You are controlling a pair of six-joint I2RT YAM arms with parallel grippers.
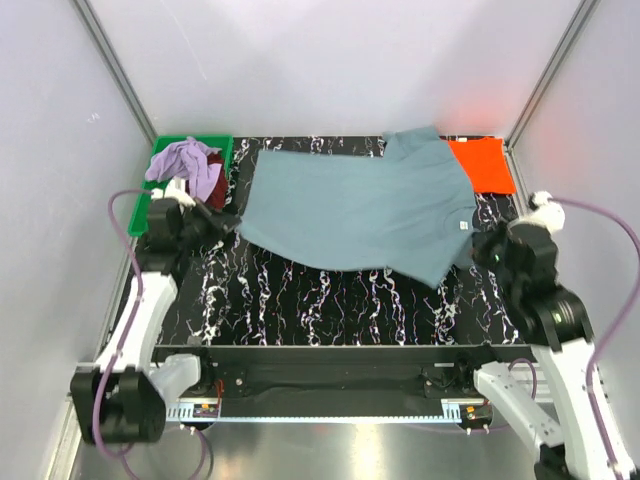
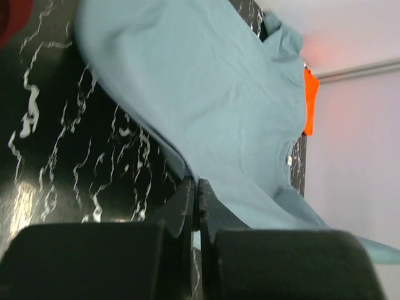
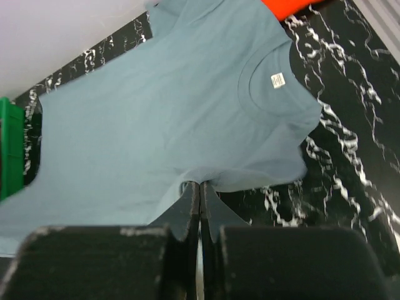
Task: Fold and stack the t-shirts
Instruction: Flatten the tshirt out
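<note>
A dusty blue-grey t-shirt (image 1: 350, 205) lies spread across the black marbled table, collar and white label to the right. My left gripper (image 1: 228, 222) is shut on its left hem corner (image 2: 187, 172). My right gripper (image 1: 478, 247) is shut on the shirt's edge near the collar (image 3: 206, 178). A folded bright orange t-shirt (image 1: 482, 163) lies at the back right; it also shows in the left wrist view (image 2: 310, 103) and the right wrist view (image 3: 290, 6). A lavender t-shirt (image 1: 185, 163) and a dark maroon one (image 1: 216, 190) lie crumpled in the green tray.
The green plastic tray (image 1: 165, 150) stands at the back left corner; its edge shows in the right wrist view (image 3: 11, 147). White walls with metal posts enclose the table on three sides. A black rail runs along the near table edge (image 1: 340, 355).
</note>
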